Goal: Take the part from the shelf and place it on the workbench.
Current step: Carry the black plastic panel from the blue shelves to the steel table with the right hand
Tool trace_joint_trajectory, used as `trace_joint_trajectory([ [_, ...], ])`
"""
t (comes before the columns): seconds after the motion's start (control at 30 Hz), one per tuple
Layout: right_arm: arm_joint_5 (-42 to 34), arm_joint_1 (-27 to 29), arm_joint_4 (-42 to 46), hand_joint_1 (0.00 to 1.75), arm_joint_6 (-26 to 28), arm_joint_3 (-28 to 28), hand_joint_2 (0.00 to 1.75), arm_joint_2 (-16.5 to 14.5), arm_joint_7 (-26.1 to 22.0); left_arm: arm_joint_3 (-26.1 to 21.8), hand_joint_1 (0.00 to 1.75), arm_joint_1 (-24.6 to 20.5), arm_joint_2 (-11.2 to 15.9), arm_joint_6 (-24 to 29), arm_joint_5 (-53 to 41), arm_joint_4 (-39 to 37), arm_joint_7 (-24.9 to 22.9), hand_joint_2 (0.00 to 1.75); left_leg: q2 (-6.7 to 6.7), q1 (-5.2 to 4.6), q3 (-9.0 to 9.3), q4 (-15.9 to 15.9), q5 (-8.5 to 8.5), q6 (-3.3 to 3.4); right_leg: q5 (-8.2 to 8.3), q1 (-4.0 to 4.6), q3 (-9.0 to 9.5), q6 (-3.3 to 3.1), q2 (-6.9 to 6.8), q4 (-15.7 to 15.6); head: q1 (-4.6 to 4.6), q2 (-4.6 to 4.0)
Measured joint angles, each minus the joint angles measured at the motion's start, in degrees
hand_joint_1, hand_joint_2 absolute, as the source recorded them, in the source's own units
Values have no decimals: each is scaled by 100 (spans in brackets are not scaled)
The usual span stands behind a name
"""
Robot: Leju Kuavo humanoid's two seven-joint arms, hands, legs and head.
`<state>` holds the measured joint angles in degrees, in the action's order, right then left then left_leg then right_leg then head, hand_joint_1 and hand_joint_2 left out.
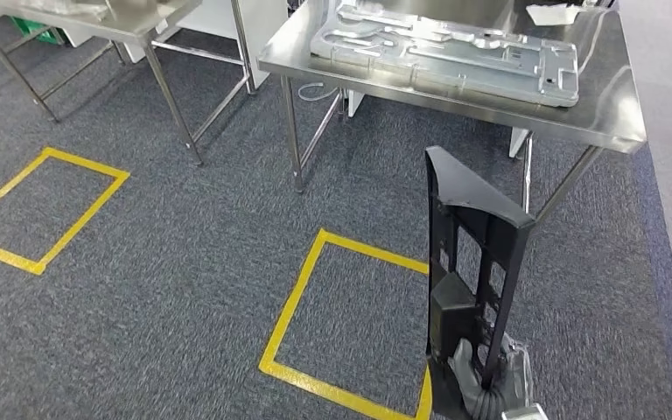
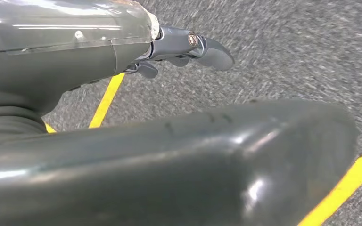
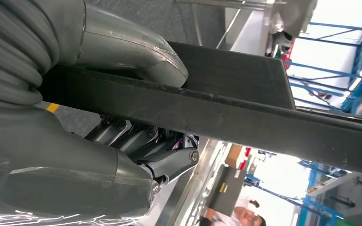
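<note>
Grey carpet point(image 1: 184, 262) marked with yellow tape squares point(image 1: 315, 306) runs up to a steel tabletop point(image 1: 612, 114) bearing a pressed metal panel point(image 1: 446, 52). Short of that tabletop, the left hand point(image 2: 188, 47) hangs with nothing in it, fingers loosely curled. To its right, still short of the tabletop, the right hand point(image 1: 486, 376) grips the black part point(image 1: 472, 254) at its lower end, upright; it looks stiff, light and top-heavy, better held mid-frame.
</note>
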<state>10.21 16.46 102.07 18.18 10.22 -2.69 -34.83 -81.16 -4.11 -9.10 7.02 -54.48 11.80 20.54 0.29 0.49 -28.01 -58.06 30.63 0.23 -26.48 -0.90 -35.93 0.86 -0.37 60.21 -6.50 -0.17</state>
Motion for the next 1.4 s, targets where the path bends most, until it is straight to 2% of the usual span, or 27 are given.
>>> trace_joint_trajectory([
  [0.1,85,-49,-26,175,-33,0,175,-4,58,-3,0,-22,1,44,35,0,-43,0,11,0,43,-113,6,-108,-15,13,80,-135,21,-30,1,0],
  [0.13,118,-81,-30,175,-51,-1,175,-6,78,-4,0,-31,1,62,50,0,-50,0,10,6,-32,-284,15,-129,-33,8,133,-173,28,-52,0,0],
  [0.2,221,-172,-37,175,-105,1,175,-10,130,-10,0,-50,-2,98,85,0,-62,0,4,18,-405,-913,175,-163,-79,5,224,-235,33,-83,-1,0],
  [0.27,353,-267,-49,175,-164,-3,175,-10,181,-18,0,-54,-8,125,118,-1,-70,0,3,19,-888,-1575,480,-193,-148,20,291,-270,51,-85,-1,0],
  [0.3,421,-306,-53,175,-193,-5,175,-10,201,-26,0,-51,-10,139,135,-1,-74,0,3,18,-1049,-1717,573,-193,-188,32,339,-275,64,-85,-1,0],
  [0.33,480,-350,-54,175,-220,-9,175,-10,216,-36,0,-48,-12,156,152,-1,-76,0,2,14,-1122,-1668,548,-174,-233,45,398,-277,77,-85,-1,0],
  [0.37,531,-402,-53,175,-245,-15,175,-10,234,-47,0,-46,-13,174,173,-1,-77,0,1,2,-1108,-1439,386,-134,-280,59,467,-275,87,-86,-1,0],
  [0.43,600,-537,-28,175,-304,-45,175,-10,289,-71,0,-44,-7,198,203,-1,-80,0,-6,-51,-953,-726,-177,-2,-372,86,597,-263,96,-87,1,0],
  [0.47,621,-617,-7,175,-337,-73,175,-10,323,-84,0,-47,-3,204,212,-1,-82,0,-14,-84,-891,-460,-340,57,-412,92,633,-241,105,-92,1,0],
  [0.5,637,-699,24,175,-380,-108,175,-10,364,-95,0,-51,-2,207,216,0,-84,0,-22,-112,-849,-294,-442,105,-446,91,655,-211,113,-105,1,0],
  [0.57,606,-850,93,175,-497,-199,175,-8,439,-114,0,-55,-6,205,217,0,-90,0,-37,-129,-792,-173,-431,169,-437,88,688,-133,123,-75,0,0],
  [0.63,483,-998,172,175,-675,-321,175,7,505,-128,0,-56,-25,190,215,0,-105,0,-37,-102,-651,-53,-487,220,-447,82,694,-74,107,74,1,0],
  [0.7,337,-1157,233,175,-849,-460,175,32,557,-137,0,-71,-39,167,209,0,-124,0,-33,-75,-517,20,-484,248,-623,61,462,-19,95,500,2,0],
  [0.77,250,-1275,269,175,-983,-608,175,70,610,-139,0,-83,-39,133,191,0,-135,0,-42,-68,-449,30,-425,261,-895,27,16,50,89,1118,1,0],
  [0.8,228,-1313,281,175,-1039,-684,175,97,639,-139,0,-83,-40,113,180,0,-138,0,-50,-65,-408,28,-383,256,-977,6,-166,82,84,1302,1,0],
  [0.83,220,-1348,288,175,-1083,-754,175,126,666,-139,0,-79,-41,93,168,0,-141,0,-59,-60,-353,26,-334,245,-965,-13,-273,103,77,1316,1,0],
  [0.87,217,-1386,292,175,-1118,-816,175,154,689,-139,0,-74,-43,75,159,0,-145,0,-66,-52,-286,24,-281,230,-832,-27,-282,118,69,1139,1,0],
  [0.93,211,-1466,305,175,-1172,-928,175,211,730,-139,0,-66,-46,45,135,0,-151,0,-68,-40,-156,18,-161,183,-265,-44,-149,127,44,465,2,0],
  [1.0,165,-1526,322,175,-1244,-1031,175,276,774,-136,0,-76,-47,13,105,0,-155,0,-70,-41,-101,20,-71,118,108,-12,-78,66,18,-2,9,0],
  [1.03,119,-1540,333,175,-1290,-1083,175,312,794,-133,0,-80,-46,0,95,0,-156,0,-70,-43,-91,16,-51,81,152,6,-84,17,18,-67,12,0],
  [1.1,13,-1548,359,175,-1385,-1173,175,373,821,-131,0,-89,-43,-20,78,0,-160,0,-66,-44,-63,-5,-28,13,126,9,-38,-76,37,-109,13,0],
  [1.17,-66,-1552,385,175,-1450,-1248,175,420,832,-128,0,-100,-37,-33,60,0,-159,0,-61,-35,-181,-317,3,-28,67,-15,86,-150,45,-152,13,0],
  [1.23,-102,-1542,402,175,-1489,-1312,175,466,831,-125,0,-114,-34,-48,49,0,-157,0,-59,-17,-585,-1008,176,-66,-17,-25,213,-192,44,-171,12,0],
  [1.3,-121,-1498,406,175,-1510,-1368,175,511,816,-122,0,-104,-34,-71,37,0,-157,0,-58,-1,-1024,-1585,443,-104,-124,-23,339,-196,51,-172,12,0],
  [1.33,-134,-1467,407,175,-1516,-1399,175,533,806,-119,0,-95,-33,-80,32,0,-157,0,-58,4,-1145,-1646,486,-109,-183,-23,415,-191,58,-173,12,0],
  [1.37,-150,-1438,409,175,-1519,-1432,175,554,797,-115,0,-87,-30,-89,28,0,-157,0,-58,6,-1178,-1520,407,-101,-243,-23,499,-183,65,-173,12,0],
  [1.4,-162,-1414,415,175,-1520,-1461,175,569,792,-109,0,-84,-23,-94,26,0,-157,0,-58,7,-1131,-1225,197,-78,-307,-23,588,-172,71,-174,12,0],
])
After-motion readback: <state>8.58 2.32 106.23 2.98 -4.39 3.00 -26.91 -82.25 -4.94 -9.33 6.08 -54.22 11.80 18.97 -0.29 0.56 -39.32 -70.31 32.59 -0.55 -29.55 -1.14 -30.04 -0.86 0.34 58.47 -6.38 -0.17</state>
